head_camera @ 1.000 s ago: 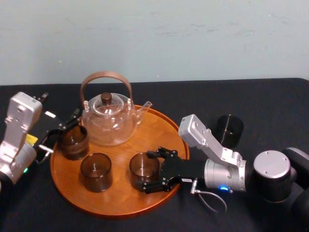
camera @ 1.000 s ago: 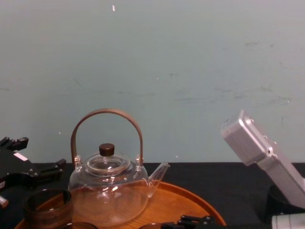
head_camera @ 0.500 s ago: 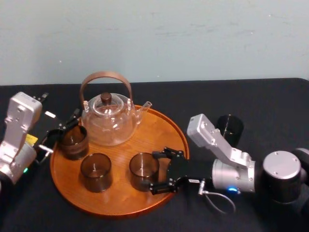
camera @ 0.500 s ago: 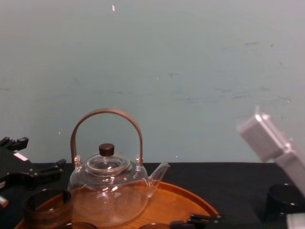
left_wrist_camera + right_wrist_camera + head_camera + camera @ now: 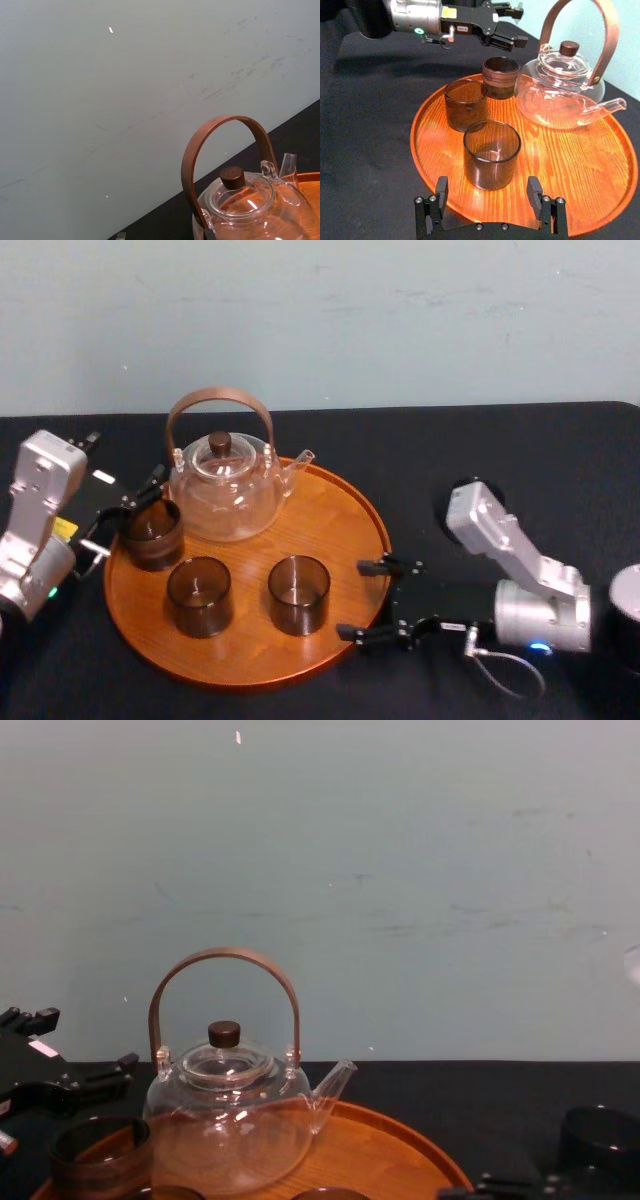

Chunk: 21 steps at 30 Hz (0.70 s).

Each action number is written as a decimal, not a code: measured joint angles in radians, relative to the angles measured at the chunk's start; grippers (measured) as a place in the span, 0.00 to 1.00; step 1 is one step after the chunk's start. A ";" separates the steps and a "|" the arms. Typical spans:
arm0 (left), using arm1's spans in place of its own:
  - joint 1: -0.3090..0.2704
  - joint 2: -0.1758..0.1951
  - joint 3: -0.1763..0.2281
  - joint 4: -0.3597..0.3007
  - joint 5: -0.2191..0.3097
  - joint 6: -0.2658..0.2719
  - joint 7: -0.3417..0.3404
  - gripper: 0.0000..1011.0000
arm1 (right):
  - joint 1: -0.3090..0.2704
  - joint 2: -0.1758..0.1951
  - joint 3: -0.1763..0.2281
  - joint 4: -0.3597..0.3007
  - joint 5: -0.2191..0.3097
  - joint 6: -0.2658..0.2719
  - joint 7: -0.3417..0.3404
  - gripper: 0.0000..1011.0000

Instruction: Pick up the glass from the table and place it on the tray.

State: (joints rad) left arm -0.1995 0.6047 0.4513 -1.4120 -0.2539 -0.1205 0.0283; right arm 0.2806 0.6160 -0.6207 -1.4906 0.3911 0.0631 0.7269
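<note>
Released over the last second, the glass (image 5: 298,592) now stands upright and alone on the tray (image 5: 345,502), in the lower middle of the head view near the tray's front edge. The right tool (image 5: 352,600), which had been set around it, has slid off toward the lower right and sits with its fingers still over the tray's right rim and its body over the bench (image 5: 420,455). Its jaws are spread wide and hold nothing.

What matters is the line between the two. The glass lies directly picture-left of the tool, and in the right wrist view it sits centred in the gap between the two fingers, clear of both. On that reading the tool can draw straight back along its own axis without brushing the glass, while a sideways swing this close would risk a knock.

Further left on the tray stand a second glass (image 5: 198,595) and, at the left rim, a banded glass (image 5: 152,532), with the teapot (image 5: 222,490) behind them. The left tool (image 5: 521,25) hangs just beside the banded glass, jaws apart and empty, and looks idle.

A dark cup (image 5: 598,1140) rests on the bench at the lower right of the chest view. That is the right arm's side, so the right arm is the nearer one if the cup is to be fetched.
</note>
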 joint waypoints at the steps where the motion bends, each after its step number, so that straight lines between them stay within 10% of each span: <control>1: 0.000 0.000 0.000 0.000 0.000 0.000 0.000 0.99 | -0.006 0.009 0.004 -0.007 0.005 -0.004 0.002 0.99; 21: 0.000 0.000 0.000 0.000 0.000 0.000 0.000 0.99 | -0.151 0.100 0.160 -0.102 0.131 -0.100 -0.070 0.99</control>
State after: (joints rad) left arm -0.1995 0.6047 0.4514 -1.4120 -0.2539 -0.1205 0.0283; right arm 0.1296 0.7163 -0.4606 -1.5925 0.5217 -0.0365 0.6572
